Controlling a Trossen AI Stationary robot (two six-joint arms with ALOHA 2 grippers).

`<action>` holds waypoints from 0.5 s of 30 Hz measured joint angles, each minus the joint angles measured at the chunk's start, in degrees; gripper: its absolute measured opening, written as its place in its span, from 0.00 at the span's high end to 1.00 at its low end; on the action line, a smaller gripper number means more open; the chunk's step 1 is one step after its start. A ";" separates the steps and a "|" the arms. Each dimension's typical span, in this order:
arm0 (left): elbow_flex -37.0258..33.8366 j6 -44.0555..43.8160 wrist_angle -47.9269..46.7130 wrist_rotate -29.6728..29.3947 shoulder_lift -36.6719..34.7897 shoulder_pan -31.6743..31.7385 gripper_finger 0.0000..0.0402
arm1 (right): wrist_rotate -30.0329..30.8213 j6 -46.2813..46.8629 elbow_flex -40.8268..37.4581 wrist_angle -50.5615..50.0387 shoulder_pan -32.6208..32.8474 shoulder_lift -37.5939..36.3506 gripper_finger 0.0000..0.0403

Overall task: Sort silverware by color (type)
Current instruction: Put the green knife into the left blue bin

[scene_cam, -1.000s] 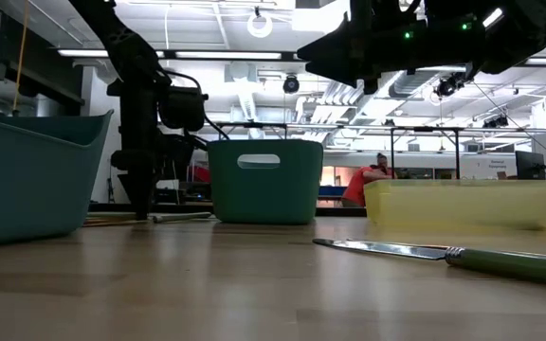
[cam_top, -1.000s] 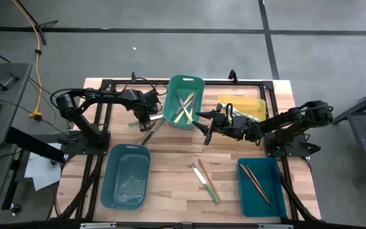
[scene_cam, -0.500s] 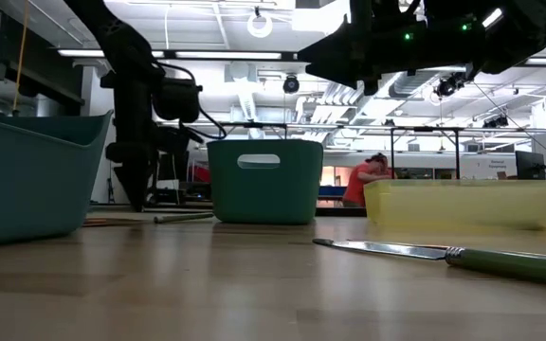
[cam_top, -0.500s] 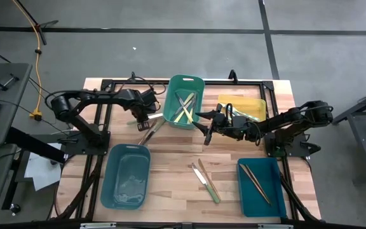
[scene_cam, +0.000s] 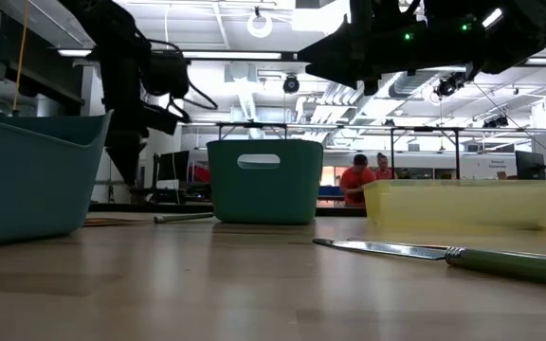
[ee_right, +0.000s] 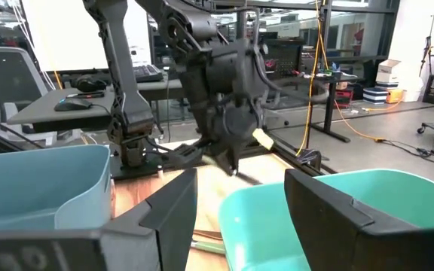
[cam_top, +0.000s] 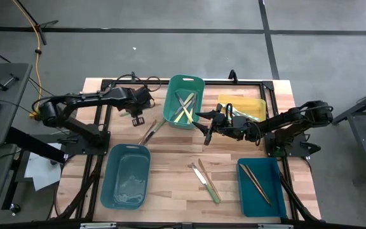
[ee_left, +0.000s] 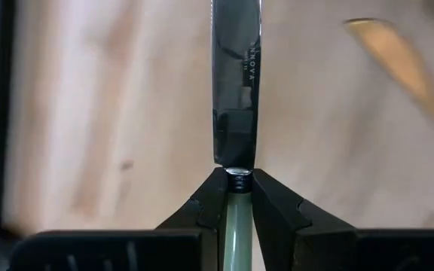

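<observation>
My left gripper [cam_top: 138,118] hangs over the table left of the green bin [cam_top: 184,109], shut on a knife [ee_left: 236,83] with a pale green handle. Two more utensils [cam_top: 150,132] lie on the wood beside the bin's near left corner. Several pale-handled utensils lie inside the green bin. Two utensils [cam_top: 206,177] lie at mid-table; one shows as a knife [scene_cam: 444,253] in the low view. My right gripper [cam_top: 206,129] hovers open between the green bin and the yellow bin [cam_top: 241,107], touching nothing. My left gripper pinches the knife between its two fingers at the top of the handle [ee_left: 236,207], just behind the collar. The blade [ee_left: 236,83] sticks out sideways from the fingertips, across the fingers. The knife is lifted clear of the table.
A teal bin [cam_top: 126,175] stands near the left front edge. Another teal bin [cam_top: 261,186] at the right front holds brown-handled utensils. The two mid-table utensils lie between them. People show in the room behind the table [scene_cam: 358,180].
My left gripper has risen from the utensils beside the green bin and swung toward the table's left edge, shut on the knife, which is now lifted clear. My right arm has kept still.
</observation>
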 joint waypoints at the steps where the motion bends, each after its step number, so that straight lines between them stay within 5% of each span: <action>1: -0.01 -0.23 -0.36 -1.64 -0.93 0.16 0.90 | 0.00 0.00 0.00 -0.02 0.00 0.00 0.52; 8: 0.08 -2.17 -0.67 -9.09 -8.17 1.67 0.90 | 0.00 0.00 0.00 -0.02 -0.01 0.00 0.52; 15: 0.08 -3.55 5.14 -10.55 -17.47 2.16 0.90 | 0.00 0.00 0.00 -0.02 0.00 0.00 0.52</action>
